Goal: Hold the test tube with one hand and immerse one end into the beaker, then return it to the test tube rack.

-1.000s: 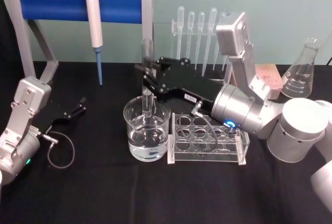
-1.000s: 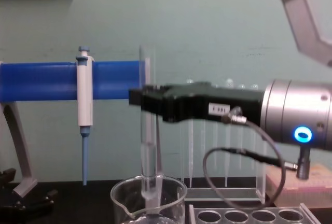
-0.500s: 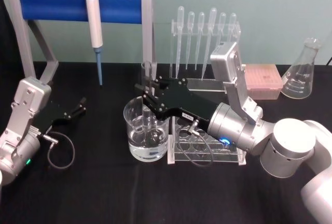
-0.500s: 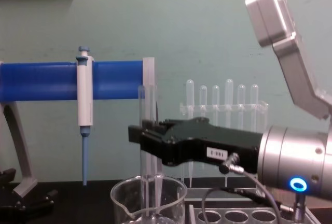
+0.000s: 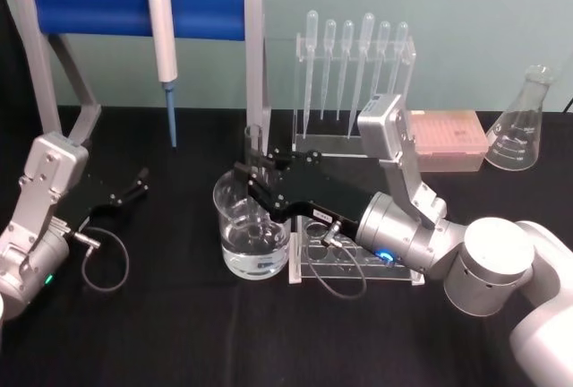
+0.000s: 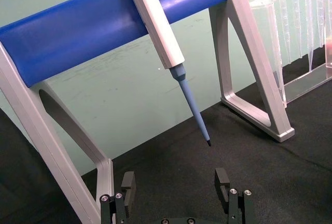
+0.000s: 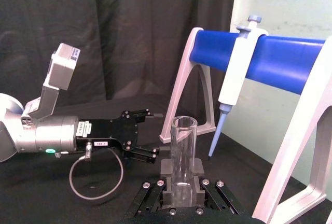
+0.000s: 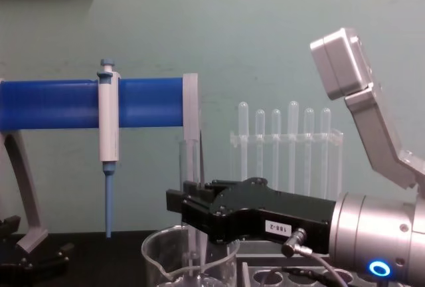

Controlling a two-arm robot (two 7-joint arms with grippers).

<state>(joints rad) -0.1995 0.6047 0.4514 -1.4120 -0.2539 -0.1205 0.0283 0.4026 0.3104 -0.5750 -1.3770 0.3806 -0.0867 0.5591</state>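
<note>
More of the test tube (image 7: 182, 149) sits inside the beaker (image 5: 233, 248), right claw (image 5: 257, 173) grasping it lower; left claw (image 5: 135, 184) still open.

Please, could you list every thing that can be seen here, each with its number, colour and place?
test tube: one, clear, upright, lower end inside the beaker
beaker: one, clear, front centre, with clear liquid
test tube rack: one, clear, right of the beaker
pipettes: six, frosted, in a clear stand at the back
pipettor: one, white and blue, hanging on the bar stand
bar stand: one, blue bar, grey legs, back left
conical flask: one, clear, back right
box: one, pink, beside the flask
right gripper: black, shut on the test tube above the beaker
left gripper: black, open, low at the left
</note>
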